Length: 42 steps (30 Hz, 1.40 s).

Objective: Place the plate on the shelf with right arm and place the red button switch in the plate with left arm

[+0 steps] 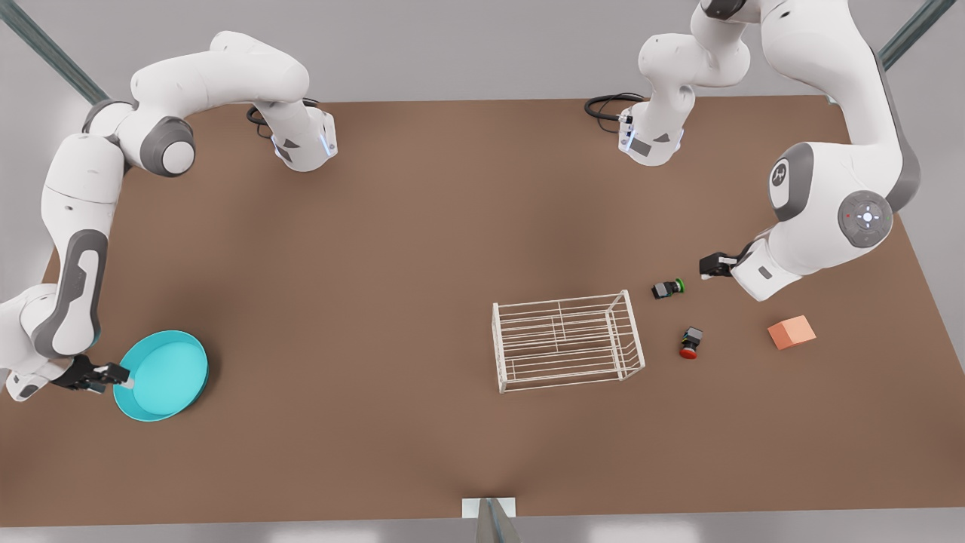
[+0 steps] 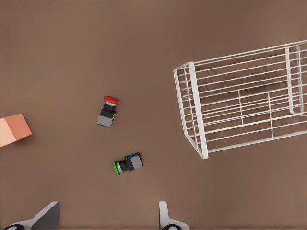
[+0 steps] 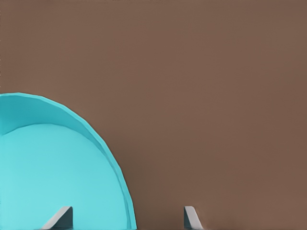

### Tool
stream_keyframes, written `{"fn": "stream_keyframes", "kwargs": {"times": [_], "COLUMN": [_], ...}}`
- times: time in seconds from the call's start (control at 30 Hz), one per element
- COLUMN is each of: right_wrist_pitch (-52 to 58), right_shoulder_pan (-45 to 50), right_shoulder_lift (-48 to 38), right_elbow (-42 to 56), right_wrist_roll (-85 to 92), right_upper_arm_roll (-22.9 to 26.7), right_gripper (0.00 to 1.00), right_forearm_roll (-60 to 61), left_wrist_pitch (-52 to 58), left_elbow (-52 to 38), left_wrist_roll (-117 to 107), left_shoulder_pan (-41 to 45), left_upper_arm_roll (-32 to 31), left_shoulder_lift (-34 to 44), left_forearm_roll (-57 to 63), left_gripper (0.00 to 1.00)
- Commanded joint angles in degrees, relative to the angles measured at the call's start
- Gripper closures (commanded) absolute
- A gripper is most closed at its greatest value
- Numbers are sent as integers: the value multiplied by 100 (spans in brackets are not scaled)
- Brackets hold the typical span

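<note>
While unlabelled, plate (image 1: 162, 375) meets right end effector (image 1: 124, 379) (open).

The plate (image 1: 162, 375) lies far toward the front view's left of the shelf (image 1: 565, 341); red button switch (image 1: 690, 342) right.

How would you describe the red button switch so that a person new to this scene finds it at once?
Start at the white wire shelf near the middle of the brown table. At its end toward the front view's right lie two tiny dark switches. The red button switch is the nearer one; its red cap sets it apart from the green-capped switch and the orange-pink cube.
</note>
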<state>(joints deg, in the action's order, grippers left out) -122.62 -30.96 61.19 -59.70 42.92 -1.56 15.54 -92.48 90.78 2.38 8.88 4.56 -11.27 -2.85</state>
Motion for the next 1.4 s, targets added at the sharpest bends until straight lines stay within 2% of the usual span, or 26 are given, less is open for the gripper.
{"fn": "stream_keyframes", "kwargs": {"times": [0.0, 0.07, 0.17, 0.47, 0.5, 0.63, 0.77, 0.93, 1.1, 1.2, 1.37], "right_wrist_pitch": [116, 116, 116, 740, 784, 1004, 1091, 1715, 2313, 2884, 2972], "right_shoulder_pan": [2, 2, 2, -138, -174, -174, -165, -139, -7, 345, 1153], "right_shoulder_lift": [-11, -2, -2, 51, 51, 51, 16, -204, -678, -899, -1364], "right_elbow": [2, 2, 2, -7, -7, 2, 2, -7, -16, -7, -7], "right_wrist_roll": [-258, -241, -241, -399, -399, -478, -487, -504, -504, -566, -1383], "right_upper_arm_roll": [-2, 24, 33, 77, 51, 68, 77, 24, -116, -99, -108], "right_gripper": [21, 36, 40, 41, 44, 71, 79, 81, 81, 81, 82], "right_forearm_roll": [125, 116, 116, 565, 573, 565, 556, 600, 907, 1197, 1303], "left_wrist_pitch": [2, 2, 2, 11, 11, 11, 11, 11, 2, -42, -77], "left_elbow": [1, 1, 1, 54, 71, 71, 71, 89, 554, 748, 713], "left_wrist_roll": [26, 26, 26, 17, 17, 17, 26, 9, -360, -501, -554], "left_shoulder_pan": [0, 0, -9, 0, 0, -9, -9, -88, -246, -246, -238], "left_upper_arm_roll": [1, 1, 9, 1, 1, 9, 18, 53, 106, 106, 71], "left_shoulder_lift": [11, 11, 11, 20, 29, 37, 37, 37, 178, 248, 257], "left_forearm_roll": [4, 4, 4, 4, 4, 4, 12, 197, 206, 250, 259], "left_gripper": [0, 0, 0, 0, 0, 0, 0, 0, 0, 0, 0]}}
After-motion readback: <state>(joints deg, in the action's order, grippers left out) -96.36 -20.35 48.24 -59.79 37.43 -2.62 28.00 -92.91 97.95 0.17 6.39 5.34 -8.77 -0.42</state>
